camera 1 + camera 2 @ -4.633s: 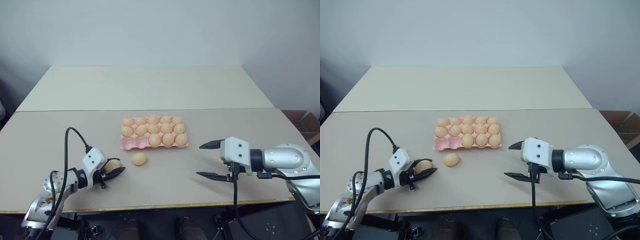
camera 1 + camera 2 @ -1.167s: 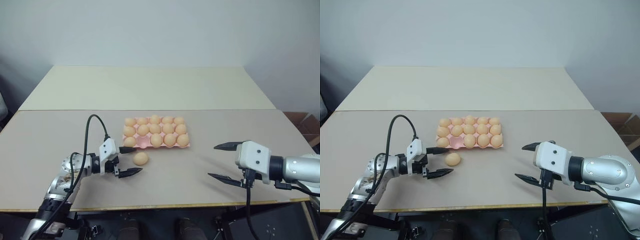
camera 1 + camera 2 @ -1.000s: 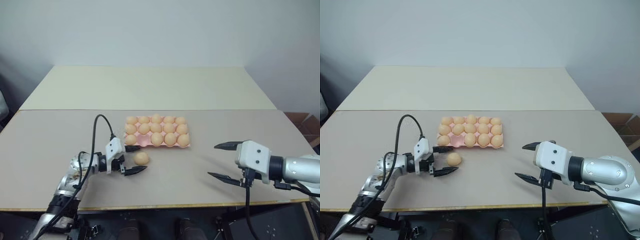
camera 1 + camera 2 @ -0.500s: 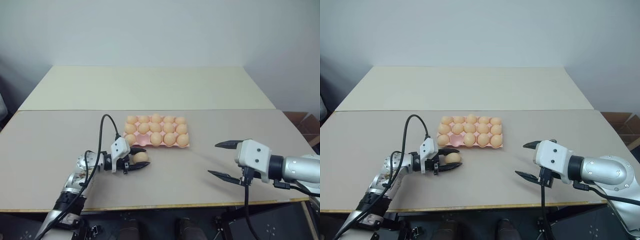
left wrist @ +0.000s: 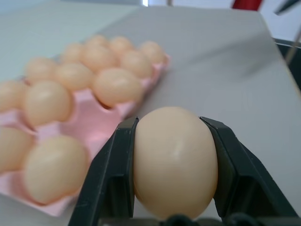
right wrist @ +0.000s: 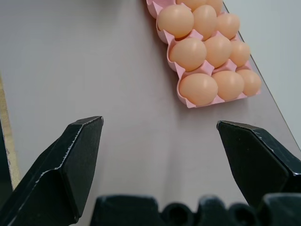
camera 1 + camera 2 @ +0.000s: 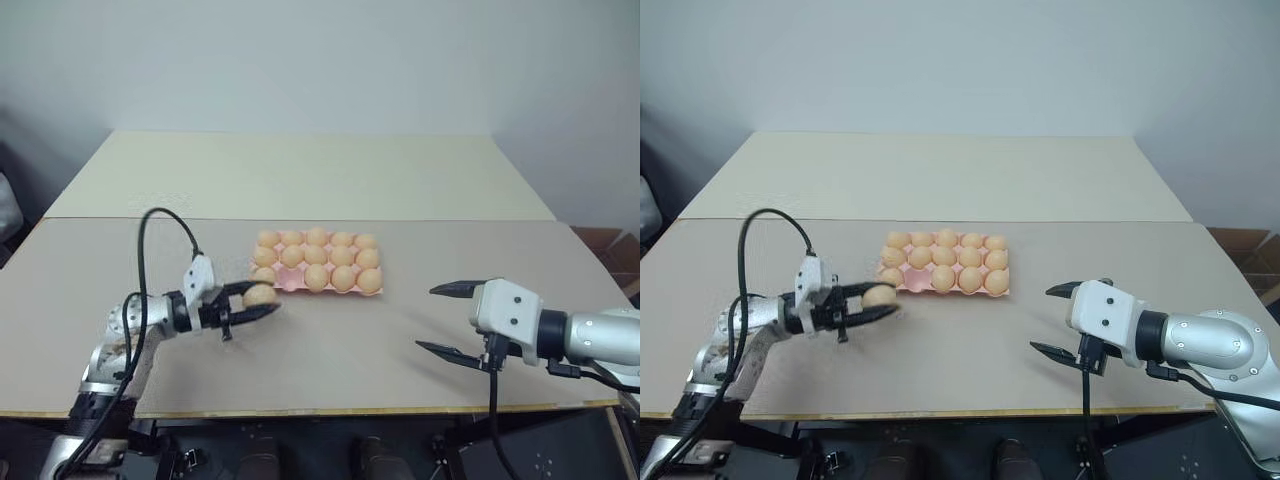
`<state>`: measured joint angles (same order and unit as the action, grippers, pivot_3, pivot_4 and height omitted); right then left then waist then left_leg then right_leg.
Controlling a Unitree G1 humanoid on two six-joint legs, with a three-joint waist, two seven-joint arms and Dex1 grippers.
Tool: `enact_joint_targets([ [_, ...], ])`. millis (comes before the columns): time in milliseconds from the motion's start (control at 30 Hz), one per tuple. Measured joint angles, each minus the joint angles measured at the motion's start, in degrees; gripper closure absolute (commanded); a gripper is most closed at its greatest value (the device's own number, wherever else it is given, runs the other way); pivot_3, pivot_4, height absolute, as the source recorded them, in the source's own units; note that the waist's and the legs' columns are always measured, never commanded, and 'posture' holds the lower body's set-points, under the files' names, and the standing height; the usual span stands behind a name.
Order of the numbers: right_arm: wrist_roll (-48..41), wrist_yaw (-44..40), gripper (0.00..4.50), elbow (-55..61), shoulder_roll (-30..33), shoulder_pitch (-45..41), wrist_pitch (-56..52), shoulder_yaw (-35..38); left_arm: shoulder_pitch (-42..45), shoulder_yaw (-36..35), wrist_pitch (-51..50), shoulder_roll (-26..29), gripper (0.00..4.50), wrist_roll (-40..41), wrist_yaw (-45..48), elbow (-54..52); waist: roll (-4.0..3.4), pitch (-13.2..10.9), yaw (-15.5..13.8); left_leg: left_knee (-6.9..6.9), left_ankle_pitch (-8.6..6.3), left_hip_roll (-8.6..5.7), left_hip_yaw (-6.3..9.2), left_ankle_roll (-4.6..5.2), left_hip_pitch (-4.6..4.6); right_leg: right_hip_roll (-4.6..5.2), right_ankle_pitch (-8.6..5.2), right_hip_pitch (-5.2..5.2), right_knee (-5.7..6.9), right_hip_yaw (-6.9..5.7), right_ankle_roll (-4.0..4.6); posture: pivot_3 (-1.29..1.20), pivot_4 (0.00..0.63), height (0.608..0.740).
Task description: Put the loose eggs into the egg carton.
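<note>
A pale orange-tan egg (image 7: 260,295) is lifted off the table, pinched between the two black fingers of my left gripper (image 7: 264,297). In the left wrist view the egg (image 5: 175,160) sits between the fingers (image 5: 110,181), a little short of the egg carton (image 5: 99,120). The pink egg carton (image 7: 289,288) lies at mid-table, holding several eggs, with one bare cup in its near row. My right gripper (image 7: 432,318) hovers open to the right of the carton, nothing between its fingers; the right wrist view has the carton's end (image 6: 187,101) ahead of it.
The grey-beige table (image 7: 350,370) has its front edge close to both arms. A cream table (image 7: 300,175) adjoins it behind. A black cable (image 7: 150,240) loops over my left arm. A cardboard box (image 7: 612,245) stands off the table's right side.
My left gripper shut on the loose egg beside the carton and raised it off the table. The right gripper has kept still and open.
</note>
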<state>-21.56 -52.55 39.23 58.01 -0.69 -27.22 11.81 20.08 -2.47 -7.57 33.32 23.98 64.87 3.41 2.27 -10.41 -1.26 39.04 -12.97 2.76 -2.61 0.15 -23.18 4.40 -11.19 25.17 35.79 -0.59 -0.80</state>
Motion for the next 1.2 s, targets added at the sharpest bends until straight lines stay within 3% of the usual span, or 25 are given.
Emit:
enact_joint_targets([
  [267, 0.29, 0.34, 0.00, -0.18, -0.45, -1.67, 0.03, -1.82, 11.96, 3.75, 2.95, -6.53, 2.76, -6.16, -5.08, 10.23, 0.03, 0.02, 0.50, -0.02, 0.00, -0.04, 0.00, 0.01, -0.06, -0.04, 0.22, 0.01, -0.06, 0.06, -0.38, 0.00, 0.150, 0.740],
  [467, 0.56, 0.64, 0.00, 0.74, -0.45, 0.39, -0.16, 0.01, 14.18, 4.81, 6.86, -6.30, 2.76, -8.51, -4.05, 16.08, 0.03, 0.02, 0.65, -0.05, -0.01, -0.03, 0.02, 0.02, -0.06, -0.06, 0.22, 0.04, -0.05, 0.05, -0.38, 0.00, 0.150, 0.740],
  [767, 0.96, 1.42, 0.00, 1.28, -0.45, 1.34, -0.39, 0.79, 14.67, 4.79, 9.74, -5.79, 0.02, -10.18, -3.97, 18.72, 0.03, 0.02, 0.56, -0.01, 0.00, -0.03, 0.01, 0.02, -0.05, -0.03, 0.19, 0.02, -0.05, 0.06, -0.31, 0.00, 0.150, 0.740],
  [967, 1.11, 1.45, 0.00, 1.23, -0.45, 1.13, -0.38, 0.69, 13.65, 3.99, 9.89, -4.59, 0.02, -9.94, -4.23, 17.12, 0.03, 0.02, 0.79, -0.04, -0.01, -0.02, 0.00, 0.02, -0.06, -0.04, 0.23, 0.04, -0.06, 0.07, -0.38, 0.00, 0.150, 0.740],
  [1067, 1.09, 1.37, 0.00, 1.19, -0.45, 1.29, -0.38, 0.75, 8.65, 1.51, 7.51, -0.98, 0.02, -6.43, -1.94, 11.42, 0.03, 0.02, 1.24, -0.10, -0.01, 0.03, 0.00, 0.02, -0.06, -0.08, 0.22, 0.11, -0.04, 0.06, -0.37, 0.00, 0.150, 0.740],
  [1200, 1.02, 0.60, 0.00, 1.12, -0.34, 2.36, -0.38, 1.64, -1.82, -4.19, 1.92, 8.12, 0.02, -1.13, 1.63, 0.68, 0.03, 0.02, 1.76, -0.15, -0.01, 0.09, 0.01, 0.01, 0.00, -0.08, 0.15, 0.11, -0.01, 0.04, -0.26, 0.00, 0.150, 0.740],
])
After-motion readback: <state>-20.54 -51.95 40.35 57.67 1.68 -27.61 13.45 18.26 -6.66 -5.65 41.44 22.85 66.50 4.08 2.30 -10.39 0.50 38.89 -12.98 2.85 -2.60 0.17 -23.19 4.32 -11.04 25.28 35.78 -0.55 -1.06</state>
